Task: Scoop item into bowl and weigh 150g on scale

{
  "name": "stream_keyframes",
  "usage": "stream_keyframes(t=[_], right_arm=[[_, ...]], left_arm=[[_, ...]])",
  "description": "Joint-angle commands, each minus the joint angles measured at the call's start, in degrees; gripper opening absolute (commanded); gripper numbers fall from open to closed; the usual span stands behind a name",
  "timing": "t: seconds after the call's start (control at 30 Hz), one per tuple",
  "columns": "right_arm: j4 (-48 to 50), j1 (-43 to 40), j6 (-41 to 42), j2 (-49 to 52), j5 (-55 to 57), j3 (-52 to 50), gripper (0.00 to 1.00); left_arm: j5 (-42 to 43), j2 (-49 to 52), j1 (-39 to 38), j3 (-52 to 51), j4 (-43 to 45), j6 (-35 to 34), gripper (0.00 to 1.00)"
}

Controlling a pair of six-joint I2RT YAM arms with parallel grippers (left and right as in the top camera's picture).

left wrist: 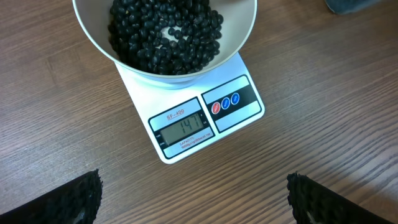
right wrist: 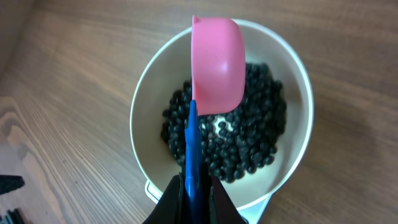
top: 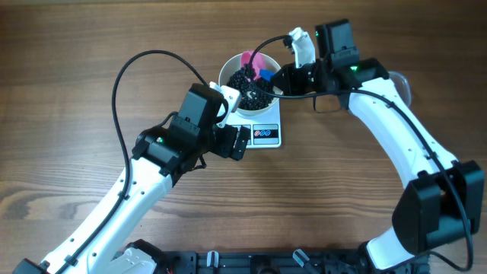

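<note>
Brown wood-grain table fills every view. Starting at the left, we see the left arm reaching in from the lower corner. The left gripper hovers just beside the front edge of the scale. Its jaws are spread wide and grasp nothing; in the left wrist view the two dark fingertips sit at the bottom corners with bare wood between them.

Moving to the middle, the small white scale lies flat on the table. Two round blue buttons and one red one are beside its grey display. We read the display as beginning with 14, but the last digit is not clear to us.

On the scale's platform stands the white bowl, upright and hiding the back half of the platform. The black beads lie inside it in a dark heap that covers most of the bottom, with a small patch of white showing through near the centre.

A scoop with a pink cup and a blue handle is held over the bowl, with the cup above the beads. We cannot tell whether it touches them.

Furthest right, the right gripper is clamped on the blue handle. The right arm curves away toward the table's lower right corner.
</note>
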Motion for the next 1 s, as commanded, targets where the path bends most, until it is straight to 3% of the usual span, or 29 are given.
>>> stream_keyframes(t=[0.0, 0.17, 0.27, 0.67, 0.77, 0.87, 0.97], right_arm=[[0.6, -0.4, -1.9, -2.6, -0.9, 0.8, 0.04], [1.2, -0.4, -4.3, -2.6, 8.2, 0.8, 0.04], [1.2, -0.3, -9.9, -2.6, 8.4, 0.8, 0.04], [2.2, -0.3, -8.2, -2.6, 7.9, 0.8, 0.04], [0.9, 0.0, -13.6, -2.6, 7.9, 0.8, 0.04], [1.2, 0.0, -8.6, -2.6, 7.9, 0.8, 0.04], [0.9, 0.0, -11.0, -2.6, 7.9, 0.8, 0.04]], left_arm=[[-0.3, 0.2, -0.1, -0.3, 0.2, -0.6, 1.0], [-0.3, 0.2, -0.1, -0.3, 0.2, -0.6, 1.0], [-0.3, 0.2, -0.1, -0.3, 0.2, -0.6, 1.0], [-0.3, 0.2, -0.1, -0.3, 0.2, -0.6, 1.0], [-0.3, 0.2, -0.1, -0.3, 0.2, -0.6, 1.0], [-0.3, 0.2, -0.1, -0.3, 0.2, -0.6, 1.0], [-0.3, 0.2, -0.1, -0.3, 0.2, -0.6, 1.0]])
